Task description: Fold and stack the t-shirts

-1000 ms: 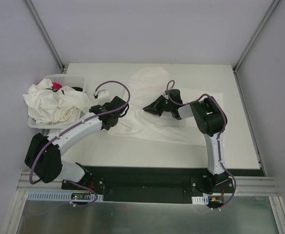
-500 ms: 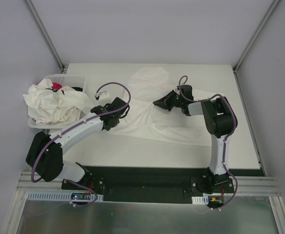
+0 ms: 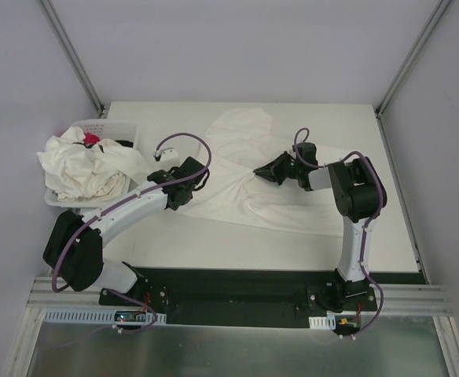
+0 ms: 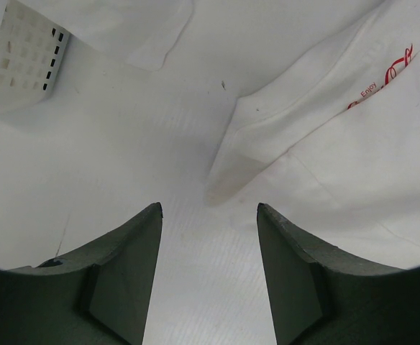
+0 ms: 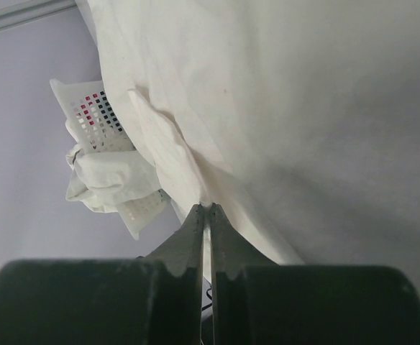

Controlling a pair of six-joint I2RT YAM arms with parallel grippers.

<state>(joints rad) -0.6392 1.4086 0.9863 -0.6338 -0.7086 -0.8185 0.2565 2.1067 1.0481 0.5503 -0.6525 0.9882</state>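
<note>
1 t-shirt (image 3: 237,200) lies spread on the white tabletop (image 3: 214,243), roughly mid-table, creased, w/ its far part flat toward the back edge. The right tool (image 3: 262,170) sits low over the shirt's middle. Wrist view shows its 2 fingers (image 5: 185,244) pressed together, clamped on a thin ridge of the cloth. The left tool (image 4: 208,208) hangs above bare tabletop at the shirt's left edge, fingers apart, nothing btw them. A folded corner of fabric lies just ahead of its tips, and small red print (image 4: 382,79) shows on the shirt. More t-shirts (image 3: 80,169) sit heaped in the basket (image 3: 111,126) at far left, spilling over its rim, w/ a red packet (image 3: 93,139) on top.
</note>
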